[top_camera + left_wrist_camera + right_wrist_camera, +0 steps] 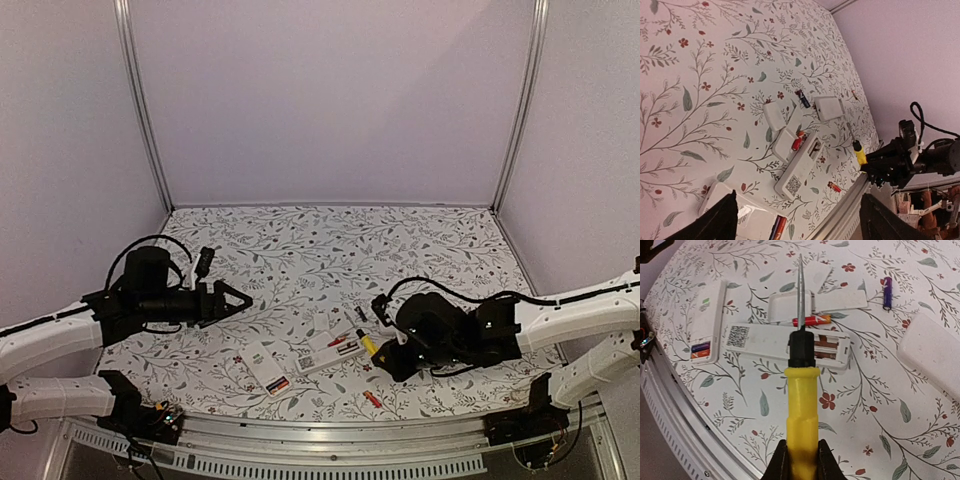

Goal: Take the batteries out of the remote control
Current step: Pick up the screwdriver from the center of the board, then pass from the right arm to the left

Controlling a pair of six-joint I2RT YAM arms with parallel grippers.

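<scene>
A white remote (pixel 760 337) lies back up with its battery bay open; the bay is empty. A loose red-orange battery (pixel 811 319) lies beside it, a black-blue one (pixel 887 292) farther off, and another red-orange one (pixel 372 398) near the front edge. My right gripper (pixel 802 445) is shut on the yellow-handled screwdriver (pixel 802 400), whose shaft points over the remote's bay. My left gripper (pixel 799 197) is open and empty, held above the table left of the remote (pixel 330 350). The right gripper (pixel 385 358) is just right of the remote.
A second white remote (pixel 707 315) with cells at its end lies left of the first. Loose white covers (pixel 790 307) lie behind it, and a white box (pixel 935 357) to the right. The metal front rail (pixel 685 430) is close.
</scene>
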